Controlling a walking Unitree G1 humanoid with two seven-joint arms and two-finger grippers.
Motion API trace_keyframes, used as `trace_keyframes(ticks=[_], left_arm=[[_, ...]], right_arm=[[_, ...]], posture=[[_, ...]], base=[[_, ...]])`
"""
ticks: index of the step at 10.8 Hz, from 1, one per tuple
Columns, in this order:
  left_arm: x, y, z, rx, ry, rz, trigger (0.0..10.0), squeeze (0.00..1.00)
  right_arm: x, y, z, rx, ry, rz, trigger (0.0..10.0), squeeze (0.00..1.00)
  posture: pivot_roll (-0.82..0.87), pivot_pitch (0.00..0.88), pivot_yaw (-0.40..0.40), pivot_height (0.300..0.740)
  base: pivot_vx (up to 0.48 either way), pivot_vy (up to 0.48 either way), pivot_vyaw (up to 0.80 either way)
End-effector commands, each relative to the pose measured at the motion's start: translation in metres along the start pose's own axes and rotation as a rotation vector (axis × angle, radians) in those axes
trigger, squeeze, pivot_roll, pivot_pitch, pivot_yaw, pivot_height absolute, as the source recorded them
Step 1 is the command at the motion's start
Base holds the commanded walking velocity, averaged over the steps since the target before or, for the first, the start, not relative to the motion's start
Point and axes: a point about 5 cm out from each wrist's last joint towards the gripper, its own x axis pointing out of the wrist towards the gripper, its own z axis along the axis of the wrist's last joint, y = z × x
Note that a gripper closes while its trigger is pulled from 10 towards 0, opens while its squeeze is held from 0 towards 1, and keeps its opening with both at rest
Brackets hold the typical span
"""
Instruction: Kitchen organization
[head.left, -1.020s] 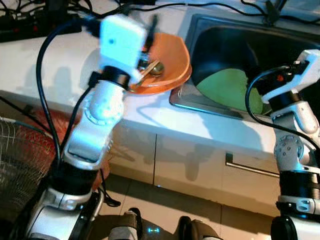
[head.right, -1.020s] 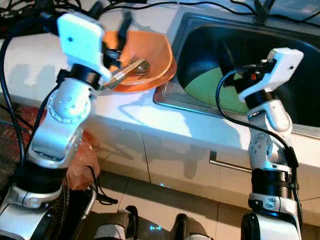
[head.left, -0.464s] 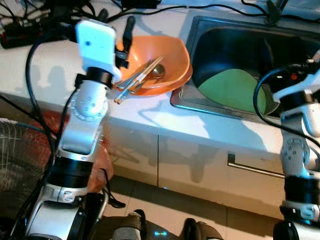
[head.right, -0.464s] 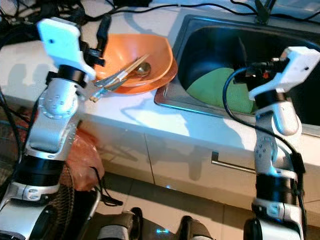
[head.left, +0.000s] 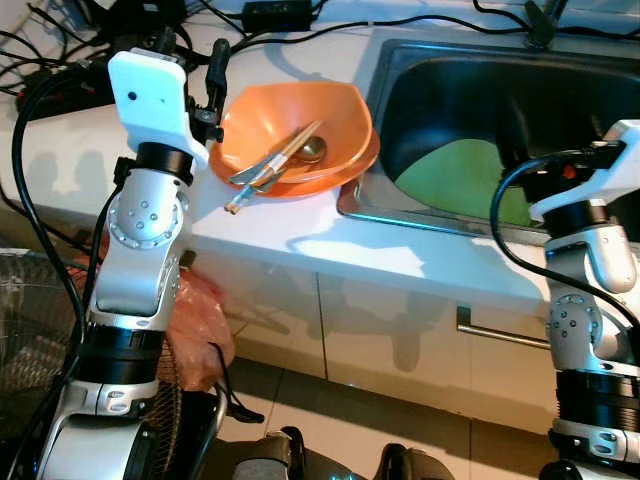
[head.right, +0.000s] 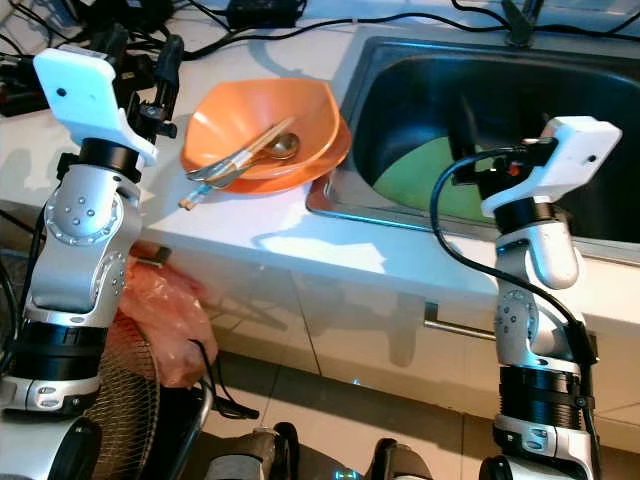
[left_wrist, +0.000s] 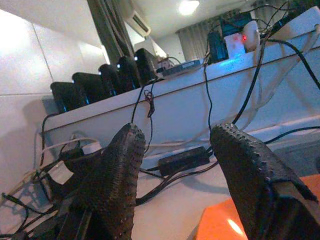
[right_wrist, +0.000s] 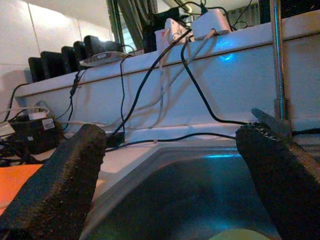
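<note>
1. White counter (head.left: 330, 250) with a sink (head.left: 440, 215) set in it; cables (head.left: 60, 50) trail along the back.
2. Left gripper (left_wrist: 175, 165) raised over the counter, fingers spread, nothing held. Orange bowl (head.left: 300, 120) sits just beside it, toward the sink.
3. Chopsticks (head.left: 270, 170) and a spoon (head.left: 312, 150) lie in the bowl.
4. Right gripper (right_wrist: 185, 195) over the sink's near edge, fingers wide apart, empty. Green plate (head.left: 455, 180) lies in the basin just beyond it.

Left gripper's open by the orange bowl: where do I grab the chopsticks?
Take the chopsticks near the handle ends that jut over the orange bowl rim toward the counter edge. Come from the robot's left with the left gripper; those ends stand free.
</note>
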Motion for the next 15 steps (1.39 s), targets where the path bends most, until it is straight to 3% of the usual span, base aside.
trace_keyframes(ticks=[1,4,5,8,10,13,15], left_arm=[[-0.007,0.005,-0.005,0.019,0.03,0.002,10.0,0.0],[-0.025,0.013,-0.026,0.029,0.104,0.025,10.0,0.0],[-0.026,0.007,-0.026,0.02,0.1,0.021,10.0,0.0],[-0.008,-0.011,-0.017,0.037,0.029,-0.028,10.0,0.0],[-0.008,-0.029,-0.017,0.019,0.014,-0.053,10.0,0.0],[-0.013,-0.041,-0.027,-0.03,0.05,-0.065,10.0,0.0],[-0.014,-0.033,-0.026,-0.021,0.055,-0.053,10.0,0.0]], right_arm=[[0.005,0.004,0.0,-0.003,-0.013,0.007,10.0,0.0],[0.015,0.01,-0.006,-0.023,-0.005,-0.01,10.0,0.0],[0.017,0.003,-0.003,-0.025,-0.018,-0.038,10.0,0.0],[0.021,-0.013,0.006,-0.061,-0.037,-0.078,10.0,0.0],[0.019,-0.024,0.008,-0.082,-0.02,-0.089,10.0,0.0],[0.012,-0.037,0.011,-0.119,-0.007,-0.135,10.0,0.0],[0.014,-0.029,0.007,-0.106,-0.001,-0.133,10.0,0.0]], posture=[[0.08,0.152,0.096,0.74],[0.09,0.102,0.078,0.74],[0.1,0.083,0.064,0.74],[0.06,0.09,0.012,0.74],[0.03,0.089,-0.019,0.74],[0.0,0.1,-0.014,0.74],[0.01,0.111,-0.003,0.74]], base=[[0.0,0.0,0.0],[0.0,0.0,0.0],[0.0,0.0,0.0],[0.0,0.0,0.0],[0.0,0.0,0.0],[0.0,0.0,0.0],[0.0,0.0,0.0]])
